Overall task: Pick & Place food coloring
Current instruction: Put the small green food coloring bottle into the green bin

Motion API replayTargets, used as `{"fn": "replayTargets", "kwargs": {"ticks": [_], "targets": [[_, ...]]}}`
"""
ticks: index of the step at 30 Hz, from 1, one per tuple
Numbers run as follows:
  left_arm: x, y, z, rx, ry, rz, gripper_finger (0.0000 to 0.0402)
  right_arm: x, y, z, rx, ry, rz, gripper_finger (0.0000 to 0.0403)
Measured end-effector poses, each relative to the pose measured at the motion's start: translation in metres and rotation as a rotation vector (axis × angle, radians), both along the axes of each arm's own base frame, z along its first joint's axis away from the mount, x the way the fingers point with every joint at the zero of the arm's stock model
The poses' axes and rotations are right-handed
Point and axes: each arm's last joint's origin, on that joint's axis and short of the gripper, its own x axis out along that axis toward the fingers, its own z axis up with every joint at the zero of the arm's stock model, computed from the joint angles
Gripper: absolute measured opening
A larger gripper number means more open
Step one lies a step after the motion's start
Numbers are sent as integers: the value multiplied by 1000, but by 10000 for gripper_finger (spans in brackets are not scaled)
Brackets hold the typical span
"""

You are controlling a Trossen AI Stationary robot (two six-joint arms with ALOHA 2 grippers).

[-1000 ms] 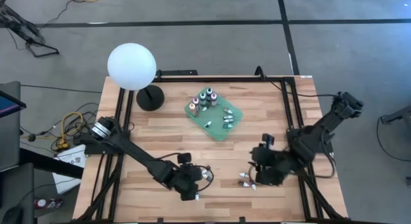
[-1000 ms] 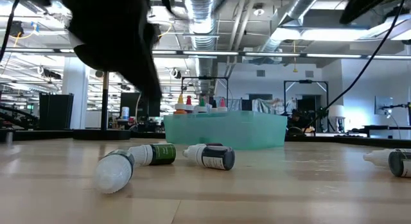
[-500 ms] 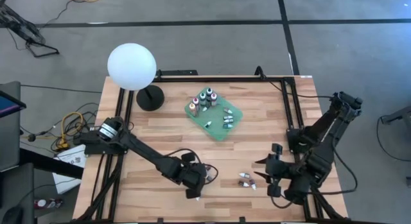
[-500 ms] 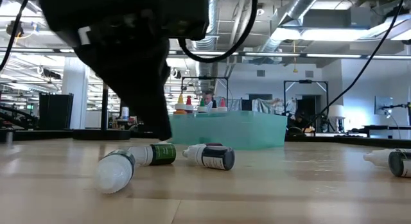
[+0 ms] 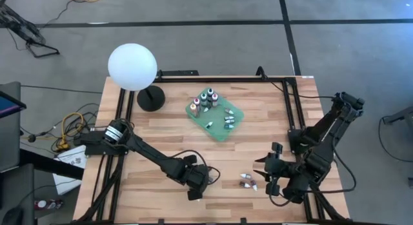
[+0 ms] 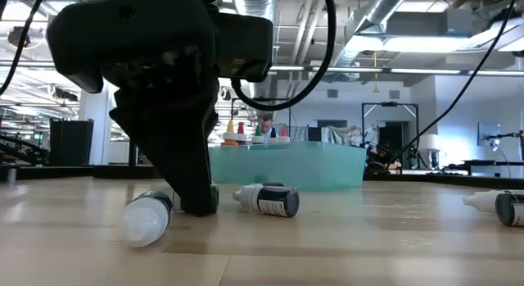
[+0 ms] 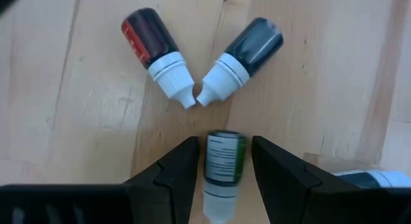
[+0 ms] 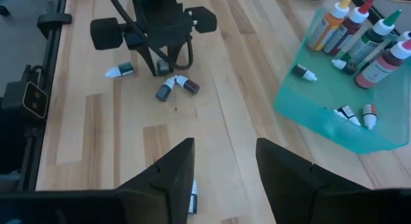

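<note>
Left gripper point(image 7: 221, 163): lowered since earlier frame, fingers now straddling green-labelled bottle point(image 7: 223, 161), gaps visible. Right gripper point(image 8: 225, 163): raised off table, fingers apart, empty.

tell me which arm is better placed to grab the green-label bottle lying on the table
Left. The left gripper is down at the table with its open fingers either side of the green-label bottle. The right gripper is raised, empty, across the table.

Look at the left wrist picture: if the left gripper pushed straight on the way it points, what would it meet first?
The left gripper has open fingers either side of a green-labelled bottle. Past it, probably the touching white tips of the red bottle and the dark bottle.
</note>
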Motion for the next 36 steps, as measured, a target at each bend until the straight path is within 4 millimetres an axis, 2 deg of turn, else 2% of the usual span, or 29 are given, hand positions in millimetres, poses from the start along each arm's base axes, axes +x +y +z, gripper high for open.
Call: {"fn": "replayTargets", "kwargs": {"ticks": [19, 31, 36], "targets": [[-3, 12, 1, -4, 107, -94, 142, 0, 0, 0, 1, 1, 2, 152], [-1, 18, 0, -2, 119, -135, 79, 0, 0, 0, -4, 3, 7, 145], [-1, 18, 0, -1, 118, -137, 78, 0, 0, 0, -4, 3, 7, 142]]}}
